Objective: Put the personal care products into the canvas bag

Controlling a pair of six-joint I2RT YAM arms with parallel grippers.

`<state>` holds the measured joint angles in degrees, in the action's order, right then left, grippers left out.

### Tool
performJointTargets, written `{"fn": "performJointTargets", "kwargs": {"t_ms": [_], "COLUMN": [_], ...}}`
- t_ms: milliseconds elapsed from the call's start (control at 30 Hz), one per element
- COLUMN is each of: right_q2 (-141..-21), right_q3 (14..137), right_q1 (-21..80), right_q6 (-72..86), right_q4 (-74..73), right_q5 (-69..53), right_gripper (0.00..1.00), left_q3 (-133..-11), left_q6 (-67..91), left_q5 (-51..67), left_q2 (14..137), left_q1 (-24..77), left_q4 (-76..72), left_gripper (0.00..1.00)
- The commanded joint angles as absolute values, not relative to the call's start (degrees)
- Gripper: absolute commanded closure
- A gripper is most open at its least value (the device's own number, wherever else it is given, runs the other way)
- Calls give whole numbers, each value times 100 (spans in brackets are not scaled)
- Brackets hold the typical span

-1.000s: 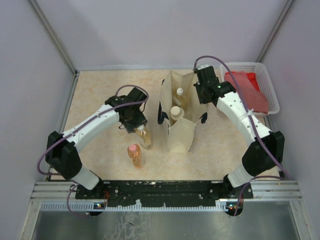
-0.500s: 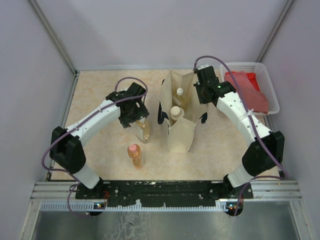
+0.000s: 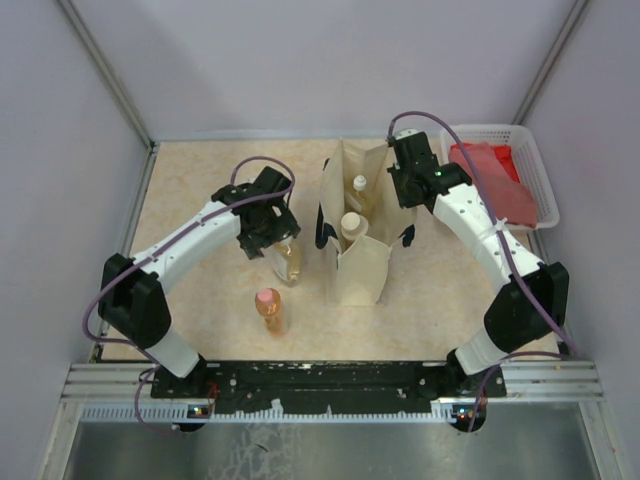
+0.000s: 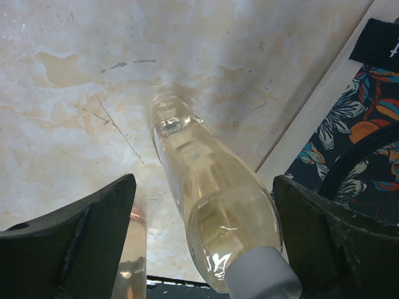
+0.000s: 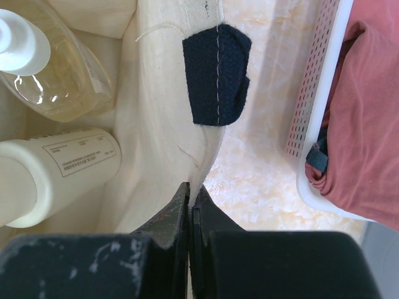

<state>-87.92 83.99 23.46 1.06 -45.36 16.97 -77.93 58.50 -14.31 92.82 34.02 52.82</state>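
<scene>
An amber bottle (image 4: pixel 212 199) with a white cap stands on the table between the wide-apart fingers (image 4: pixel 81 230) of my left gripper (image 4: pixel 206 187), and neither finger touches it. From above, the left gripper (image 3: pixel 279 243) hovers over this amber bottle (image 3: pixel 286 264). The orange bottle with a pink cap (image 3: pixel 269 308) stands just nearer. The canvas bag (image 3: pixel 360 265) stands upright at the centre and holds a second amber bottle (image 5: pixel 56 81) and the cream bottle (image 5: pixel 56 168). My right gripper (image 5: pixel 192 194) is shut on the bag's right rim (image 5: pixel 168 124).
A white plastic basket (image 3: pixel 528 165) with a red cloth (image 3: pixel 490 175) sits at the back right, close to the right arm. The bag's dark patterned strap (image 4: pixel 368 124) lies just right of the left gripper. Side walls enclose the table.
My left gripper has opened wide and let go of the amber bottle, which now stands on the table a little further back. The right gripper and the bag have not moved.
</scene>
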Motion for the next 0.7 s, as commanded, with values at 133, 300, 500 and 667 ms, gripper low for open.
{"fn": "performJointTargets", "kwargs": {"t_ms": [133, 300, 500, 667], "right_q2": [-8857, -8892, -8912, -8924], "right_q3": [8612, 8631, 8651, 8679], "right_q1": [2326, 2325, 2329, 2325], "right_q6": [101, 114, 89, 39], "right_q4": [-4612, -4614, -4623, -4632], "right_q5": [1817, 1808, 1799, 1796], "right_gripper": [100, 100, 100, 100], "left_q3": [-7854, -8128, -8113, -7863], "left_q6": [5877, 5890, 5821, 5869], "left_q5": [-1764, -1905, -1846, -1549], "left_q2": [9083, 8871, 8722, 8815], "left_q1": [3445, 3445, 3445, 3444], "left_q4": [5922, 6124, 6072, 5814], "left_gripper": [0, 0, 0, 0]}}
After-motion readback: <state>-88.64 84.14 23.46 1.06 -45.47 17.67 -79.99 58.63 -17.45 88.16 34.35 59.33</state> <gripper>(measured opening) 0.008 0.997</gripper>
